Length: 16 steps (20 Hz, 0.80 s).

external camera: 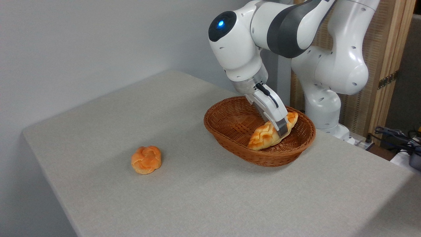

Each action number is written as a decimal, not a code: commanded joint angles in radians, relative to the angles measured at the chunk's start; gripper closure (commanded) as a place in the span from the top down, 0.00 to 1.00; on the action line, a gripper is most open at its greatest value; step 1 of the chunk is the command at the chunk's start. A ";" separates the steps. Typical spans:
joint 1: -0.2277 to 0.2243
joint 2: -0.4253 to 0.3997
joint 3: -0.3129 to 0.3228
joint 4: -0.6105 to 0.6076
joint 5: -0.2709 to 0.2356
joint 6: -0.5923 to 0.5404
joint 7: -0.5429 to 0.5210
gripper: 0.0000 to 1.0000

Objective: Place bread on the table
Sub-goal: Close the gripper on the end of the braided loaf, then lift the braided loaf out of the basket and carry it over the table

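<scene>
Braided bread (268,134) lies tilted inside the wicker basket (230,126) at the table's (197,197) right; gripper (283,129) reaches in, jaws starting to close across its middle. A round bun (146,159) sits well apart, near left.

Glossy white arm (332,65) with dark grey joint bands and a glowing blue light (220,23).

Plain grey wall (82,42) standing behind; wooden screen (384,65) showing right of that wall; cables (394,133) lying low beside the screen.
</scene>
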<state>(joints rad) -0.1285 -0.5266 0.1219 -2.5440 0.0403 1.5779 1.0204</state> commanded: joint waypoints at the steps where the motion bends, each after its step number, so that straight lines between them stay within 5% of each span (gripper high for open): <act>1: -0.010 -0.003 0.012 -0.001 0.004 0.001 0.024 0.26; 16: -0.010 0.005 0.013 0.004 0.004 -0.009 0.023 0.26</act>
<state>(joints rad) -0.1285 -0.5264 0.1220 -2.5440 0.0403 1.5770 1.0205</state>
